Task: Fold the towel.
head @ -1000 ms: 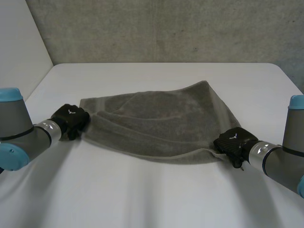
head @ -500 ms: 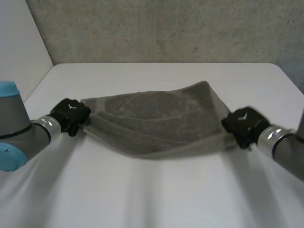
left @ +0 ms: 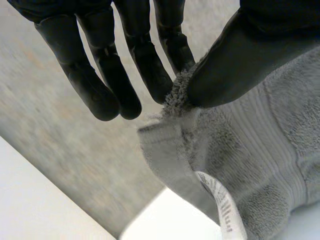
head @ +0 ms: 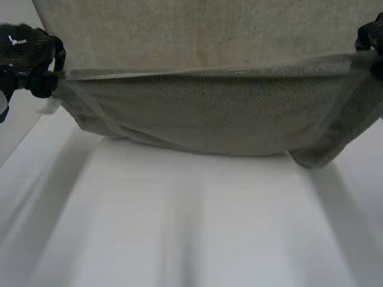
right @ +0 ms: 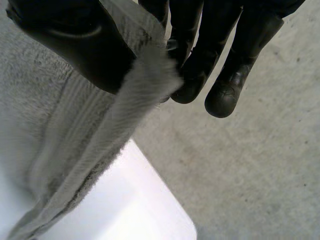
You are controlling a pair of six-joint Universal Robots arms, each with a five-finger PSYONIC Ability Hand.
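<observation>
Grey terry towel [head: 209, 113] stretched over white desk [head: 197, 221] | left hand [head: 27, 57], right hand [head: 371, 36] each pinch a corner | concrete wall [head: 179, 30] behind

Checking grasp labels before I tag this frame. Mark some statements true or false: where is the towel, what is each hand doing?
1. The towel hangs stretched between both hands. True.
2. The left hand is open and off the towel. False: its thumb and fingers pinch a towel corner.
3. The right hand pinches the towel's edge between thumb and fingers. True.
4. The towel lies flat on the table. False: it is held up, its middle sagging toward the table.
</observation>
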